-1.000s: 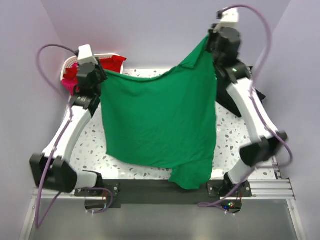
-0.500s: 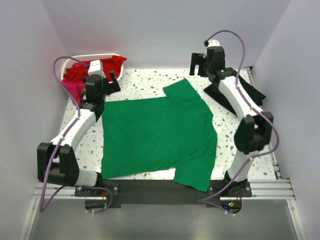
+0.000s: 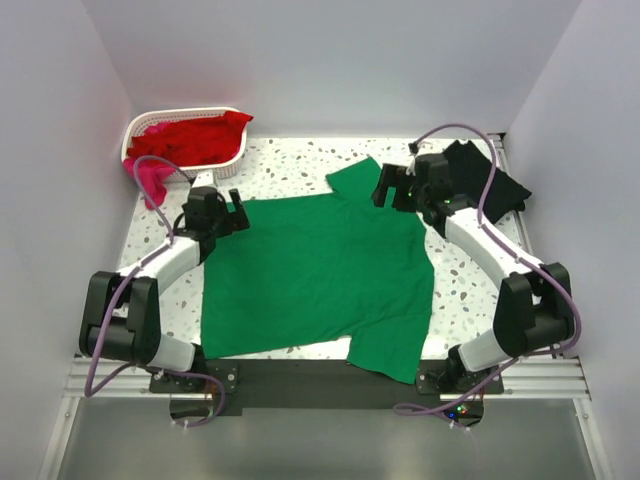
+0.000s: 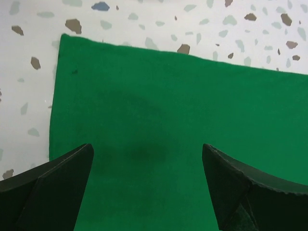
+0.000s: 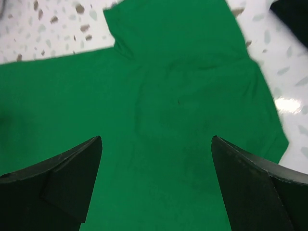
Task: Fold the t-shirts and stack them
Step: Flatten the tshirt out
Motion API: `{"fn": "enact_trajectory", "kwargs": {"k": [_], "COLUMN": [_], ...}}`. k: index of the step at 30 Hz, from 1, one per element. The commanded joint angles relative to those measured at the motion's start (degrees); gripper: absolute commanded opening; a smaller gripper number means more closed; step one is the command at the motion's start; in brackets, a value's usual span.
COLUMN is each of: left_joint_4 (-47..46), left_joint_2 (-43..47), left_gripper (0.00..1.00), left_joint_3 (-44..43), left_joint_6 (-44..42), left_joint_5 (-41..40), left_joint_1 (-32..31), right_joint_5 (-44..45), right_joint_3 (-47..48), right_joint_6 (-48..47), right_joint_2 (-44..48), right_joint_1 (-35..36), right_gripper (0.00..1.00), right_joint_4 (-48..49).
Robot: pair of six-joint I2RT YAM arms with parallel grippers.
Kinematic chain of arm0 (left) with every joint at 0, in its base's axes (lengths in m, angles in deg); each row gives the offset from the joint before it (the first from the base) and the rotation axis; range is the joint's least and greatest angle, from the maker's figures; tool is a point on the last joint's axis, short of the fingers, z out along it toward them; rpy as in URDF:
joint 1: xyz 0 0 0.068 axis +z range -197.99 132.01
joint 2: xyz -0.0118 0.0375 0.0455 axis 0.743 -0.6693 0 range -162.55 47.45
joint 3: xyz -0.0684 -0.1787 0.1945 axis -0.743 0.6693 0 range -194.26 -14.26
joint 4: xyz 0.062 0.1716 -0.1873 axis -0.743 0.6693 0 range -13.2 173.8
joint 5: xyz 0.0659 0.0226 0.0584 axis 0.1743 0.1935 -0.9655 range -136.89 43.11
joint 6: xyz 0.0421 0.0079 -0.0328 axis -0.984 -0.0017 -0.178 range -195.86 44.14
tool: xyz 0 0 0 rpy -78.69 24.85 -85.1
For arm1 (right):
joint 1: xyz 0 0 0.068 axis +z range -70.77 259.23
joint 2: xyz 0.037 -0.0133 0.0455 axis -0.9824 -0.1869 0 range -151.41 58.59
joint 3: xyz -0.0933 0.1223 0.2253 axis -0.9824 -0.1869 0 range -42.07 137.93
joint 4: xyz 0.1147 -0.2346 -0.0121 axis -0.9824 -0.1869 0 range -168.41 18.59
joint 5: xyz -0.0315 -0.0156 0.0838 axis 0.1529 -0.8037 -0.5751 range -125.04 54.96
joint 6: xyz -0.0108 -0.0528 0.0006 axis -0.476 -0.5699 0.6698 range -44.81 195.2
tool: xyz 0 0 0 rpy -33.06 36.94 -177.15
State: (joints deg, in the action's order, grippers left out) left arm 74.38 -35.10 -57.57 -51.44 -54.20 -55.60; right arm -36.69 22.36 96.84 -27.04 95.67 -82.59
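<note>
Changing: we let go of the green t-shirt (image 3: 315,275); it now lies flat on the surface (image 3: 290,165).
Hands: left hand (image 3: 228,208) and right hand (image 3: 390,187) both wide open, empty.
Next: we fold it.

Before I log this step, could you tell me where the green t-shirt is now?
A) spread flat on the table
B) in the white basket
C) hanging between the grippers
A: the green t-shirt lies spread on the table, left gripper and right gripper open above it.
</note>
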Motion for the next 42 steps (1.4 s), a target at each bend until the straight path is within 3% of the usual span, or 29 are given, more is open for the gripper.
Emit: {"fn": "enact_trajectory", "kwargs": {"k": [1, 10, 20, 42], "left_joint_4": [-4.87, -4.79, -4.26, -1.72], "left_joint_2": [0.81, -10.17, -16.51, -25.03], "left_gripper": [1.00, 1.00, 1.00, 1.00], "left_joint_3": [2.00, -2.39, -6.08, -18.12], "left_joint_6": [1.50, 0.10, 0.97, -0.25], "left_joint_5": [1.68, 3.44, 2.39, -1.65], "left_joint_1": [0.15, 0.23, 1.02, 1.99], "right_joint_5": [-2.48, -2.31, -1.69, 1.12], "right_joint_3": [-2.98, -2.11, 2.02, 24.24], "right_joint_6": [2.52, 2.08, 1.64, 1.20], "right_joint_2": [-0.42, -8.49, -16.93, -36.36], "right_joint_1": [0.60, 0.52, 0.60, -0.10], "right_gripper": [0.99, 0.98, 0.96, 0.97], "right_joint_4": [3.35, 3.36, 1.87, -8.15]}}
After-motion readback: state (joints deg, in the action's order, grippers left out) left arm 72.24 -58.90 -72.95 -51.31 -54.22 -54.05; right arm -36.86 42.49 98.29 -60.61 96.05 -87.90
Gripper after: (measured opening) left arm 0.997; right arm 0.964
